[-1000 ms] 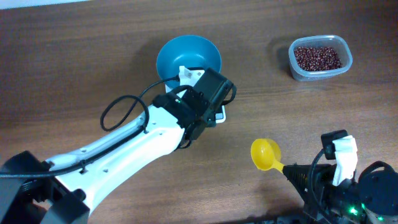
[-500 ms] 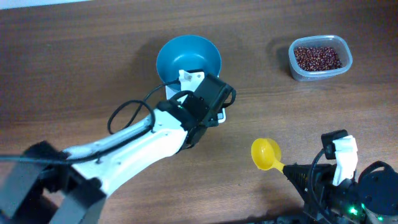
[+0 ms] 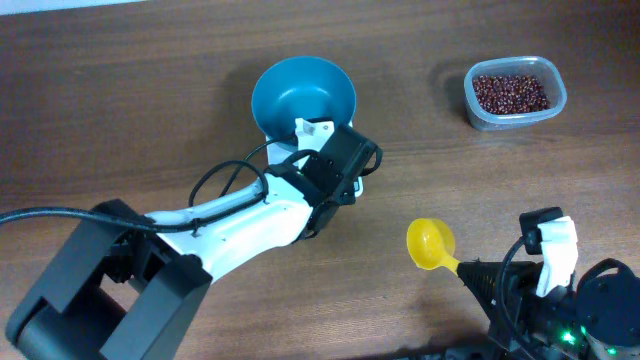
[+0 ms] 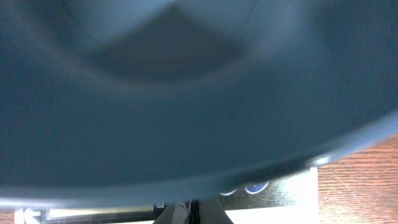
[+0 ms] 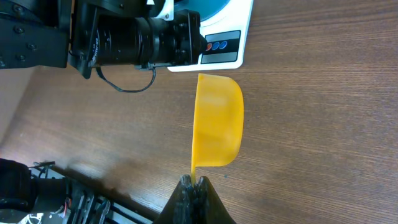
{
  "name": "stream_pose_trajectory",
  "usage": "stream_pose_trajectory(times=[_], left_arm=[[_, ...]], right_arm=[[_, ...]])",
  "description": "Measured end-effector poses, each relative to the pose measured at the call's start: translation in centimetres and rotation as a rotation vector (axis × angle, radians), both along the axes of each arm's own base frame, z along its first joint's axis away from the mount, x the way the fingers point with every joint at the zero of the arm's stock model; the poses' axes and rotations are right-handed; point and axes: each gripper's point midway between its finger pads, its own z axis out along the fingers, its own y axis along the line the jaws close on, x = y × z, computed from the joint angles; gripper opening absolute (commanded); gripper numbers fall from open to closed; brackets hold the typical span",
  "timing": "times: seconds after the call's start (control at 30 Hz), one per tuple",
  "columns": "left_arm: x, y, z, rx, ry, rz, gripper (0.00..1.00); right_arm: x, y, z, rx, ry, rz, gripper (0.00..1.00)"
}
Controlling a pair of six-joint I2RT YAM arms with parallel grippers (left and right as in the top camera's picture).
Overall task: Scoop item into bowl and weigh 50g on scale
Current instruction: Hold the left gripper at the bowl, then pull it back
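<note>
Overhead – left arm (image 3: 240, 215): its rear links have swung into the lower left over the last second, while the left gripper (image 3: 312, 130) stays at the scale's button panel.
Overhead – bowl: it has not shifted. I judge that placing is done and scooping comes next.
Overhead – scoop (image 3: 428, 245): it has barely crept, it is empty, and it lies well apart from both bowl and tub.
Overhead – tub (image 3: 490, 122): clear, at the far right. It holds all the beans (image 3: 510, 92) in a loose layer, and none are in the bowl.
Left wrist – bowl: a blurred teal wall fills nearly the whole view, and its inside cannot be read here.
Left wrist – scale (image 4: 280, 202): a white edge and a blue button (image 4: 255, 186) peek out below, so the bowl seems to stand on it.
Left wrist – left gripper: pressed together at the bottom edge, by the scale's buttons.
Right wrist – right gripper (image 5: 194, 185): closed tight on the scoop's thin handle.
Right wrist – scoop: nothing in it, held above bare wood.
Right wrist – scale: its button panel shows just past the left arm's wrist, and no reading is legible.
Next move: the right arm must carry the scoop across to the tub, and I judge spilling beans on the way back to be the main risk.
</note>
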Motion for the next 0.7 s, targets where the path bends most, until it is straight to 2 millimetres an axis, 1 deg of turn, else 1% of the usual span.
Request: stream_pose_trajectory(times=[0.3, 0.47, 0.57, 0.63, 0.67, 0.7], left_arm=[[0.1, -0.1, -0.3, -0.001, -0.001, 0.0, 0.0], [0.6, -0.6, -0.5, -0.013, -0.012, 0.0, 0.0], [0.5, -0.7, -0.5, -0.015, -0.008, -0.003, 0.0], [0.0, -0.6, -0.6, -0.008, 0.021, -0.012, 0.0], [-1.2, 0.0, -0.5, 0.005, 0.071, -0.026, 0.0], [-1.9, 0.3, -0.4, 0.01, 0.097, -0.033, 0.0]], right_arm=[[0.0, 0.0, 0.0, 0.0, 0.001, 0.0, 0.05], [0.0, 0.0, 0.0, 0.0, 0.0, 0.0, 0.05], [0.0, 0.0, 0.0, 0.0, 0.0, 0.0, 0.05], [0.0, 0.0, 0.0, 0.0, 0.0, 0.0, 0.05], [0.0, 0.0, 0.0, 0.0, 0.0, 0.0, 0.05], [0.0, 0.0, 0.0, 0.0, -0.001, 0.0, 0.05]])
